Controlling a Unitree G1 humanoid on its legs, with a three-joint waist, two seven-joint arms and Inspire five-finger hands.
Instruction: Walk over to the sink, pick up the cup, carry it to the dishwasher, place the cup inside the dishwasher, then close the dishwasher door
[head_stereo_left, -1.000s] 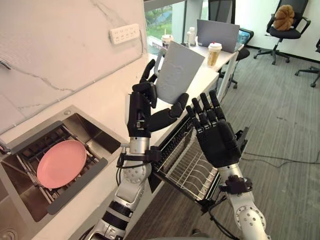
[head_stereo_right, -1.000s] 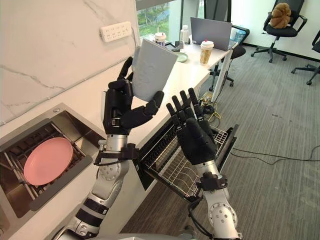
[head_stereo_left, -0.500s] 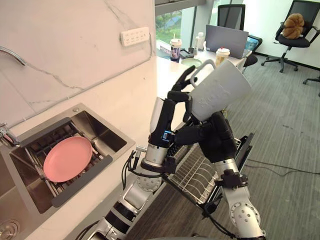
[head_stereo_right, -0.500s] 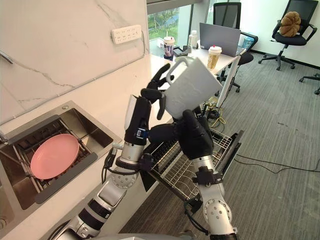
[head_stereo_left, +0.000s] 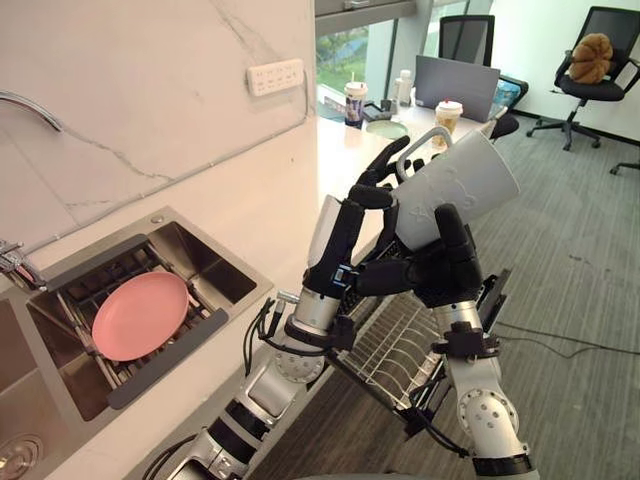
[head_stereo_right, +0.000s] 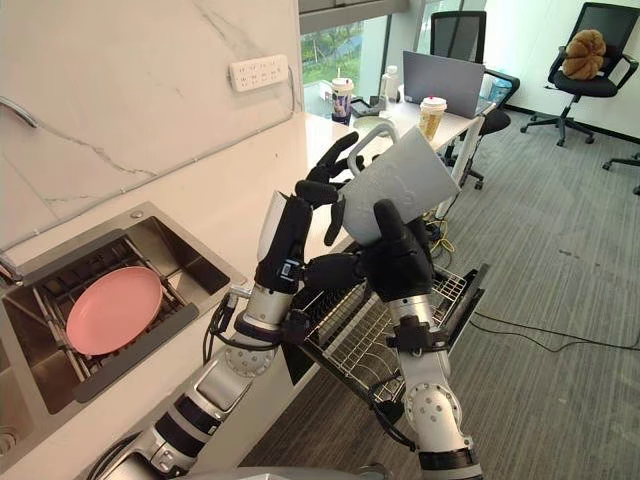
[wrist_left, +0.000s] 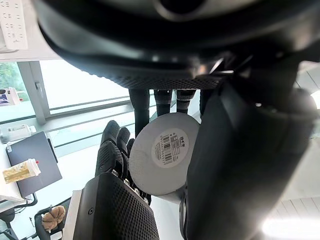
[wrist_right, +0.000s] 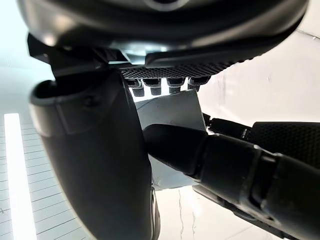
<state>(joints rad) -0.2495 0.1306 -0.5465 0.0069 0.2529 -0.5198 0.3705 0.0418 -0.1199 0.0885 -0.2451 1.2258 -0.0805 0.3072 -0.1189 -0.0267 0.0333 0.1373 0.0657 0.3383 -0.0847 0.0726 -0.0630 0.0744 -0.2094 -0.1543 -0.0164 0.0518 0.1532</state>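
A pale grey cup (head_stereo_left: 455, 185) with a loop handle is held tilted in the air above the counter's end, mouth toward the upper right. My left hand (head_stereo_left: 365, 205) curls round its left side, thumb beneath. My right hand (head_stereo_left: 445, 265) is spread open under the cup's base, one finger up its side. In the left wrist view the cup's round base (wrist_left: 162, 160) carries a barcode sticker, with the right hand (wrist_left: 112, 152) beside it. In the right wrist view the cup (wrist_right: 172, 112) sits past my fingers, and the left hand's thumb (wrist_right: 220, 152) crosses it. The dishwasher's wire rack (head_stereo_left: 395, 345) is pulled out below both hands.
A sink (head_stereo_left: 215, 265) at left holds a pink plate (head_stereo_left: 140, 315) on a rack. The white counter (head_stereo_left: 345, 150) runs to a desk with a laptop (head_stereo_left: 455, 80) and drink cups. An office chair (head_stereo_left: 590, 65) with a plush toy stands on the grey floor at far right.
My right hand rose from open beside the cup and came, still open, under its base. The cup tipped over to the right between both hands. The camera view shifted a little.
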